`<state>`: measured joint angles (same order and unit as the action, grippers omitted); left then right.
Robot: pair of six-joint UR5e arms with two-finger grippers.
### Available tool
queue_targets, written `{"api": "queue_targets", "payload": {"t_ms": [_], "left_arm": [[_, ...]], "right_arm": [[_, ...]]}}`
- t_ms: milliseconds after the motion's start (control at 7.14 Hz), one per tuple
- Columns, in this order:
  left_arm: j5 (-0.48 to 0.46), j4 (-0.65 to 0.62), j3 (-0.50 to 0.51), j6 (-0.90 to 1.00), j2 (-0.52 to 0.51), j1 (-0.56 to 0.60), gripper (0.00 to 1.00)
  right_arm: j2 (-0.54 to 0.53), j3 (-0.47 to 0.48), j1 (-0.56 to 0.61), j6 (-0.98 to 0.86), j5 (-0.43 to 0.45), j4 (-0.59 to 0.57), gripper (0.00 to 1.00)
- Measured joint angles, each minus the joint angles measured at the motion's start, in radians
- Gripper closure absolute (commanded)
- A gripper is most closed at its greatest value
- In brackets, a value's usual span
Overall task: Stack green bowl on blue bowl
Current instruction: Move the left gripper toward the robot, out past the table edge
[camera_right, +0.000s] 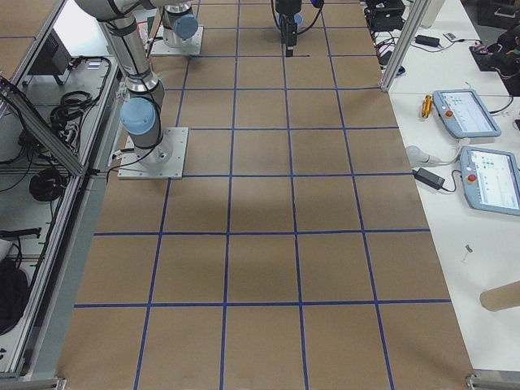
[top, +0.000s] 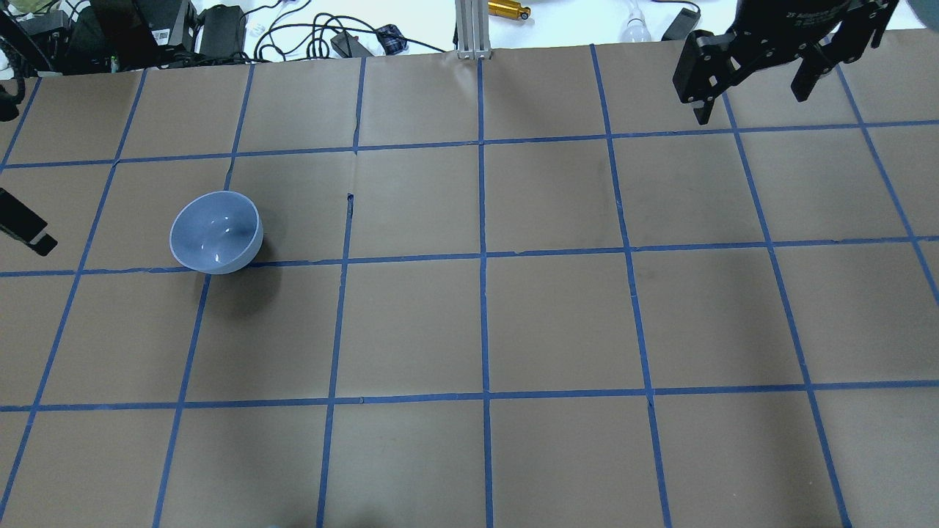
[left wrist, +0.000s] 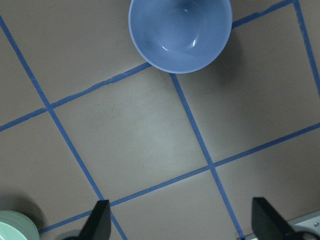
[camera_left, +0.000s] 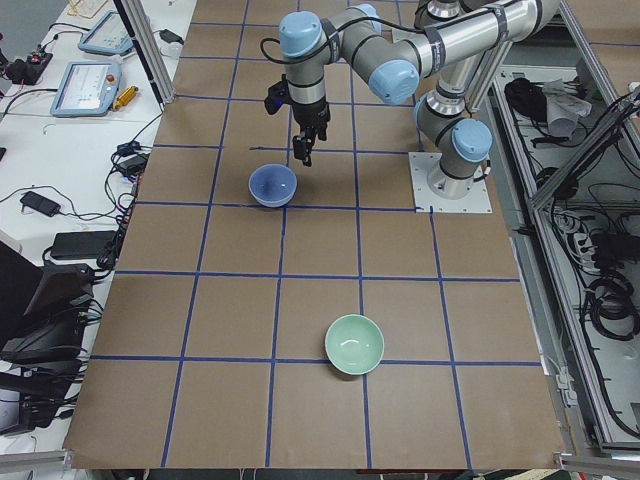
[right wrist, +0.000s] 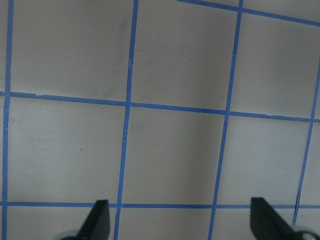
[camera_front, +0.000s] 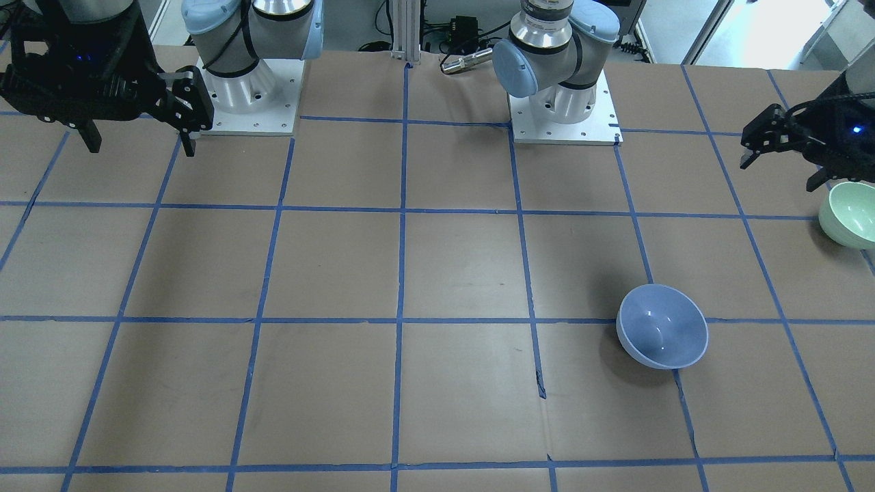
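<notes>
Exterior left: green bowl [camera_left: 354, 344] unstacked

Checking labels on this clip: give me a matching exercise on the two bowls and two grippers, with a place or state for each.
1 green bowl
2 blue bowl
3 left gripper
4 right gripper

A shows in the overhead view
B open, both bowls in its wrist view
C nearest the table end on the robot's left
D open, only table in its wrist view

Pairs: 1-C, 2-A, 3-B, 4-D
</notes>
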<state>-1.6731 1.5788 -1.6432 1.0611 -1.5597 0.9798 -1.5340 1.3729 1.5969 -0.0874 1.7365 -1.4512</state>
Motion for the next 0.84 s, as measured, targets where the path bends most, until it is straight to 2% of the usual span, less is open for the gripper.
{"api": "queue_targets", "payload": {"t_ms": [420, 840], "left_arm": [[0.001, -0.035, -0.009, 0.385, -0.053, -0.21, 0.0], [0.002, -0.294, -0.098, 0.771, -0.106, -0.372, 0.0]], "right_arm": [[0.0, 0.0, 0.001, 0.0, 0.0, 0.0, 0.0], [0.0, 0.0, 0.001, 0.0, 0.0, 0.0, 0.0]]}}
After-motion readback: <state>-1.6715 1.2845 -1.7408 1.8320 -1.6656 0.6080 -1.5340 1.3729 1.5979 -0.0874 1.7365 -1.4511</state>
